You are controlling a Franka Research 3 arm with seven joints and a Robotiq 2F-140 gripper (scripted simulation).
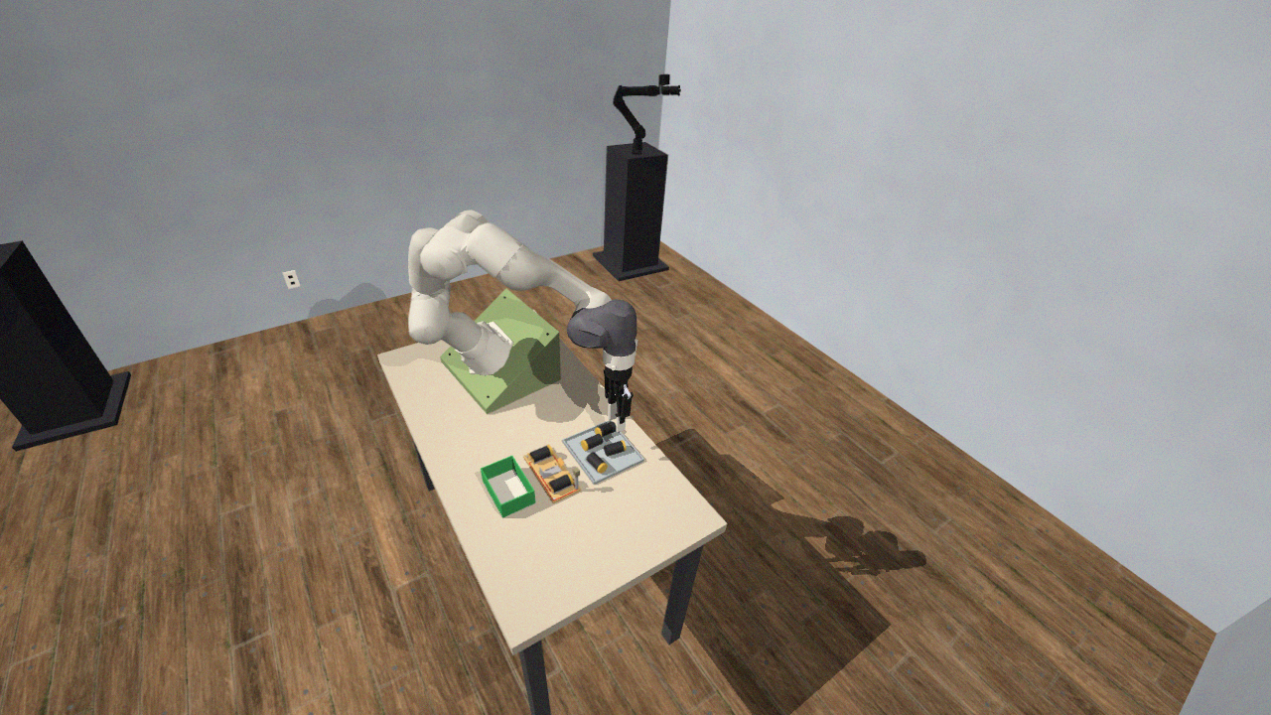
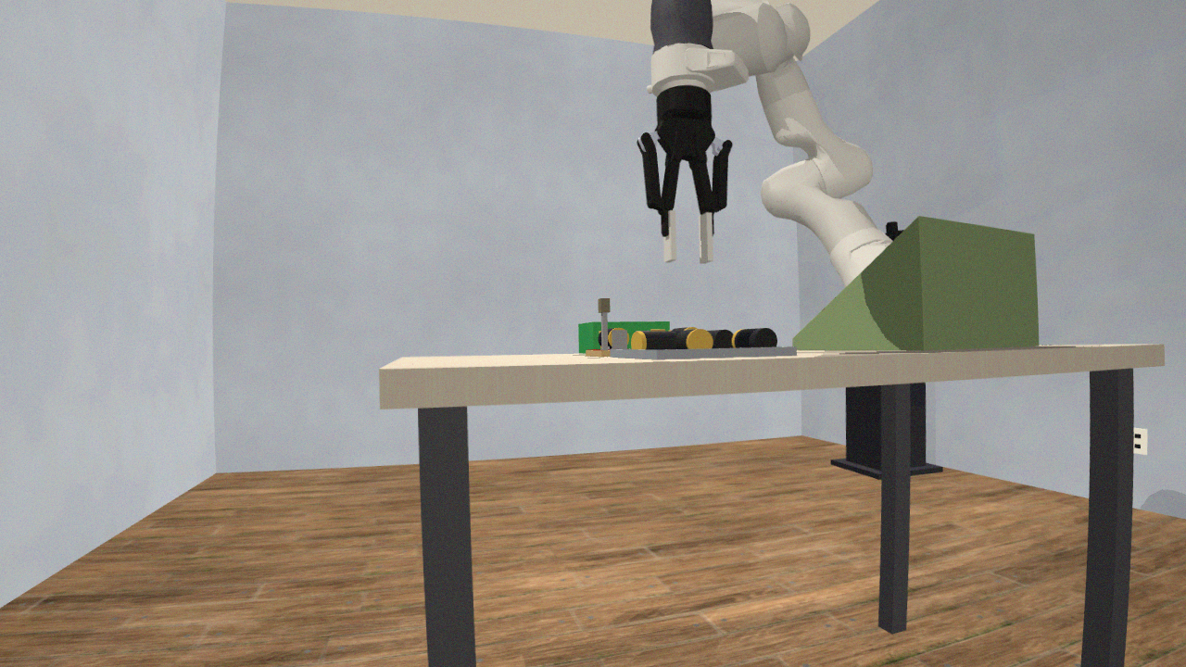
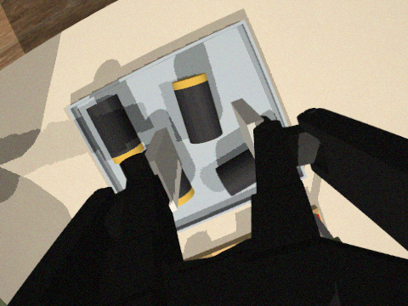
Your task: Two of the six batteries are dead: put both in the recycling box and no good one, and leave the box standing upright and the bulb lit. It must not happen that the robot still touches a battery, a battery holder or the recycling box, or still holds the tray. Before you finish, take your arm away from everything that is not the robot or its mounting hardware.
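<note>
My gripper (image 1: 617, 423) (image 2: 687, 260) (image 3: 206, 133) is open and empty, pointing down above the grey tray (image 1: 624, 463) (image 2: 704, 353) (image 3: 229, 55). Four black batteries with yellow ends lie in the tray: one (image 1: 605, 428) (image 3: 115, 127) at the robot's side, one (image 1: 615, 449) (image 3: 196, 110) in view between the fingers but well below, one (image 1: 592, 442) partly behind a finger in the wrist view, and one (image 1: 596, 462) (image 3: 238, 172). The orange holder (image 1: 567, 494) carries two batteries (image 1: 541, 453) (image 1: 559, 484). Its bulb (image 1: 576, 473) (image 2: 603, 305) looks dull; lit or not is unclear. The green box (image 1: 518, 503) (image 2: 624, 325) stands upright, no battery visible inside.
The holder stands between the tray and the green box, with the bulb on a thin post at its tray side. The green robot mount (image 1: 533, 364) (image 2: 978, 290) is at the back of the table (image 1: 613, 551) (image 2: 530, 385). The tray lies near a long table edge.
</note>
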